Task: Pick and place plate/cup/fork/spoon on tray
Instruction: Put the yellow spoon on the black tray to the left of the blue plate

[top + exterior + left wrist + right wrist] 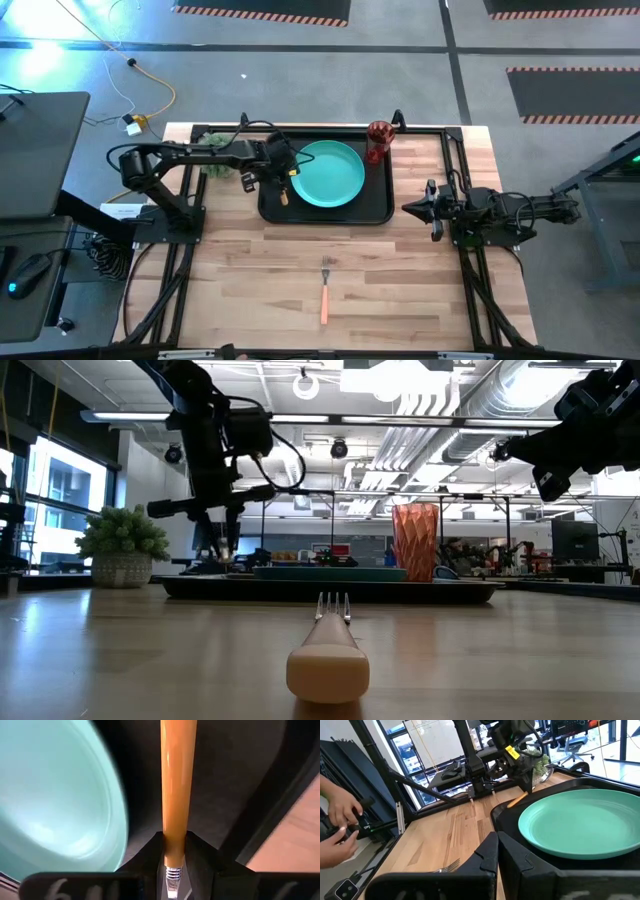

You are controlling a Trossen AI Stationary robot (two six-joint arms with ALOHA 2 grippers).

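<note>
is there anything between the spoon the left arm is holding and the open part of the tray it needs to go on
Nothing visible blocks it. The left gripper holds the spoon over the bare strip of the tray just left of the plate. The cup stands at the tray's far right corner, well away, and the fork lies on the table.

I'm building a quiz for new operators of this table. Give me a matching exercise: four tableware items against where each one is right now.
Items:
1. plate
2. cup
3. fork
4. spoon

Places:
A. held in the left gripper over the tray's left part
B. lying on the bare wood table
C. flat in the tray
D. upright at the tray's far right corner

Pairs: 1-C, 2-D, 3-B, 4-A
</note>
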